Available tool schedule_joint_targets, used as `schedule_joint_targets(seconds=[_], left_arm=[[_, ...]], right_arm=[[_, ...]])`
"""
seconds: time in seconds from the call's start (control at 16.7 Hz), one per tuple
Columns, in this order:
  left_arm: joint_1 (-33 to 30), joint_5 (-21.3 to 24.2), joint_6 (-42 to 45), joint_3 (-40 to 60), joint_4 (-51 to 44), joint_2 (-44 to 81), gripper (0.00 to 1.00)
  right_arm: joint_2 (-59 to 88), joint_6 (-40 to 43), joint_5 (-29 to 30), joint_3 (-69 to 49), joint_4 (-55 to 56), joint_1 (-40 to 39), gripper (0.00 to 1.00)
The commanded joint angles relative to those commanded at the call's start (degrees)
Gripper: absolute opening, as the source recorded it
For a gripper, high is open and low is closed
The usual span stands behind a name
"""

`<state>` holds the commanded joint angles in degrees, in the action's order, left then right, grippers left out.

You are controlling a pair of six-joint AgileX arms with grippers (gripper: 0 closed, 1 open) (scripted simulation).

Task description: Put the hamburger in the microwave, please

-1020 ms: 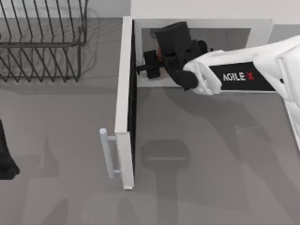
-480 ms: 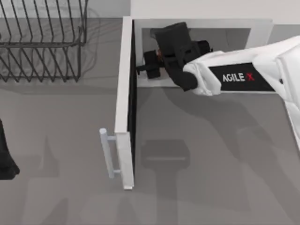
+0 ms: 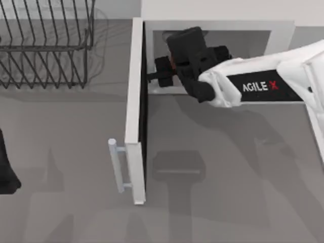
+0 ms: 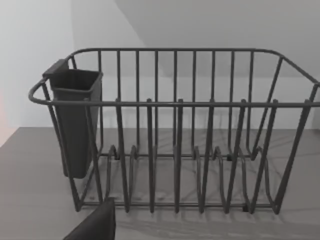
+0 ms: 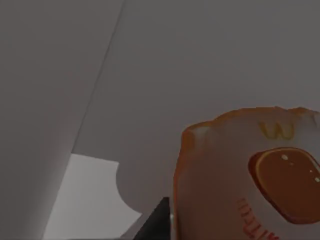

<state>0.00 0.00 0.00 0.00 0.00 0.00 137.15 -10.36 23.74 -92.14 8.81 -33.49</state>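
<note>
The white microwave [image 3: 281, 29] stands at the back of the table, its side-hinged door [image 3: 133, 101] swung wide toward the front. My right gripper [image 3: 161, 71] reaches into the left part of the pale cavity and is open around the hamburger [image 5: 250, 185]. The right wrist view is dim inside the cavity, and there the orange bun with its reddish patch looms close beside a dark finger [image 5: 156, 222], above the cavity floor. From above, the black gripper covers nearly all of the hamburger. My left gripper [image 3: 6, 169] is parked at the table's left edge.
A dark wire rack [image 3: 45, 45] stands at the back left, and the left wrist view faces the same rack [image 4: 175, 135], which has a dark cup [image 4: 75, 120] hung on one end. The door's bar handle [image 3: 117, 164] sticks out to the left near the front.
My right arm has edged slightly back toward the front of the microwave. The door and the left arm have stayed put.
</note>
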Motion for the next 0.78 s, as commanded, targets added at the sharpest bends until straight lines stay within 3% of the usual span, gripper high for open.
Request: schedule_joint_targets(seconds=[0.78], left_arm=[[0.00, 0.00, 0.00, 0.00, 0.00, 0.00, 1.00]], right_arm=[[-21.85, -11.90, 12.05, 39.31, 10.80, -16.28, 1.00]])
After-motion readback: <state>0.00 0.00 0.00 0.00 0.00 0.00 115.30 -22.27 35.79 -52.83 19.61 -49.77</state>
